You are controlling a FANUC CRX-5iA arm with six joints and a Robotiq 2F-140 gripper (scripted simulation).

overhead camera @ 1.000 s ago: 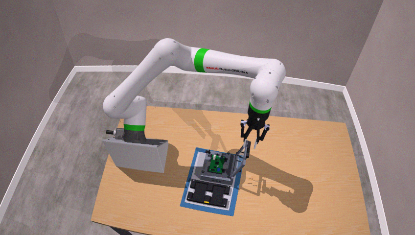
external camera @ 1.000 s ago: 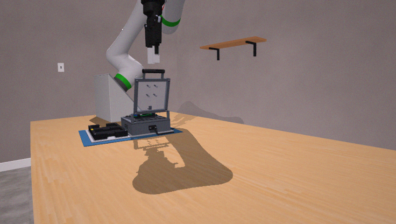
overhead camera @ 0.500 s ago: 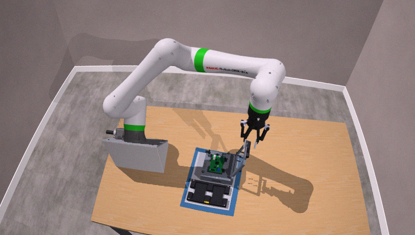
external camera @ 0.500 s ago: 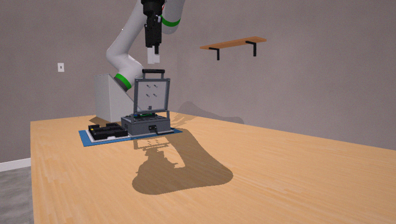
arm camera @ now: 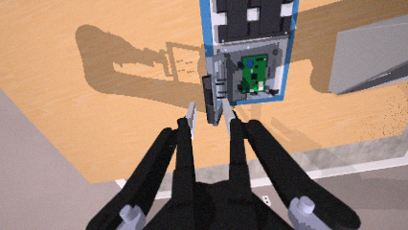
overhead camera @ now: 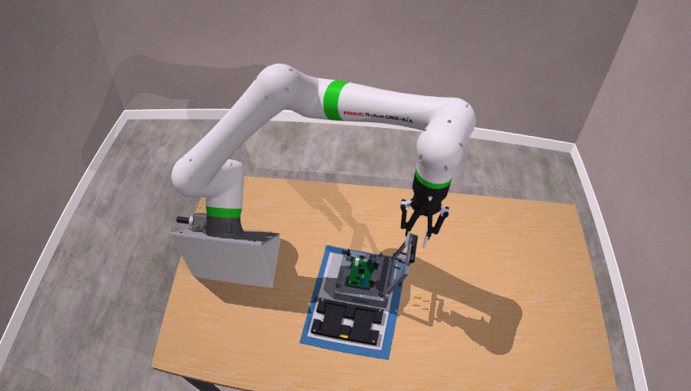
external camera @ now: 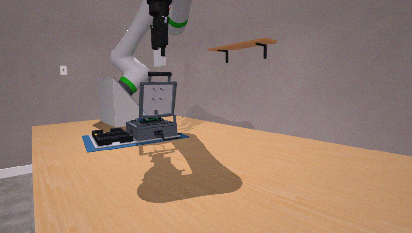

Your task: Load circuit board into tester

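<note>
On the left of the tabletop (overhead camera: 508, 232) (external camera: 260, 178) (arm camera: 53, 120), beyond the near black tray (overhead camera: 345, 321) (external camera: 111, 136) (arm camera: 254, 20), the green circuit board (overhead camera: 361, 272) (arm camera: 254, 73) lies face up in the tester (overhead camera: 361, 296) (external camera: 154, 130) (arm camera: 231, 50). To its right the lid (overhead camera: 398, 271) (external camera: 158, 99) (arm camera: 216, 86) stands raised, and above its handle (overhead camera: 412, 248) (external camera: 159, 74) (arm camera: 208, 100) hangs the gripper (overhead camera: 416, 238) (external camera: 160, 64) (arm camera: 209, 107), fingers parted, grasping nothing.

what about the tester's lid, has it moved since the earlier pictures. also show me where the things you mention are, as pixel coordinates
No, the tester's lid (overhead camera: 398, 280) (external camera: 158, 93) (arm camera: 215, 88) stands upright at the same place over the tester's base (overhead camera: 349, 296) (external camera: 147, 131) (arm camera: 239, 47) in the exterior view.
</note>
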